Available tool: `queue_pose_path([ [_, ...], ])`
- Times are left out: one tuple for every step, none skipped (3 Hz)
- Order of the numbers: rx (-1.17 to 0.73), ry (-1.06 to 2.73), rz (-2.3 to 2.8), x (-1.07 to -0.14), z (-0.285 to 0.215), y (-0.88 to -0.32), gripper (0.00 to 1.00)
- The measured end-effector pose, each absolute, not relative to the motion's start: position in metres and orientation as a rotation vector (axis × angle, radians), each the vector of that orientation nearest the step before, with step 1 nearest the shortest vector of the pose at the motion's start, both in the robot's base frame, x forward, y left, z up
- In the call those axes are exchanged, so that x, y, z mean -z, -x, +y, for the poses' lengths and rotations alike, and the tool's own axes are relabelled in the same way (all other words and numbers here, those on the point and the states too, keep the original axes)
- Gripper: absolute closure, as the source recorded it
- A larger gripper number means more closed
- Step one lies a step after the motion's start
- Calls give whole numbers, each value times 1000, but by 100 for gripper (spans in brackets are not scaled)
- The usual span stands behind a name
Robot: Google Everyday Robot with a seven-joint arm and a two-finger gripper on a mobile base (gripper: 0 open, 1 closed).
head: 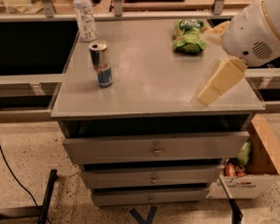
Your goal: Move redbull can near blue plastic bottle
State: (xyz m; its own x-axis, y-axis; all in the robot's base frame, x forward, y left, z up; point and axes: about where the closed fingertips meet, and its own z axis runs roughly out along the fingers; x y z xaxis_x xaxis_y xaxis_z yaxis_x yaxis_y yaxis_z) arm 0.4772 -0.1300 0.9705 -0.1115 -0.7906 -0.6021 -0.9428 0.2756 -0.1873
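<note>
Pincer (210, 91), cream-coloured, hangs over the right front part of the table (154, 90), slanting down and to the left from the rounded white arm (259, 27); it carries nothing, and it is released, not clenched. Well apart from it, near the left edge of the table, the can (101, 63) stands upright: silver and blue with a small red mark, top facing up. Behind the can, at the table's back left corner, stands the bottle (84, 14), clear with a white cap and pale label, taller than the can; the two are near each other, with a strip of bare table between them. A green snack bag (189, 35) lies at the back right, close under the arm. Below the table top are three drawers (154, 148), the upper ones pulled slightly forward, and a cardboard box (263, 169) with packets in it sits on the floor to the right.

Step in hand, as judged: the reach, with the grasp not yet made. The next move calls for a long crossing to the left, passing in front of the snack bag, then a side-on grip around the can's slim body without tipping it. After that only a short carry toward the back is needed, setting the can down just beside the bottle without knocking it over.
</note>
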Motion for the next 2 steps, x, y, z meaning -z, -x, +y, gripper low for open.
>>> queue_pose_path([
  [-453, 1523, 1830, -967, -94, -496, 0],
  [-567, 1487, 1728, -961, -59, -516, 0],
])
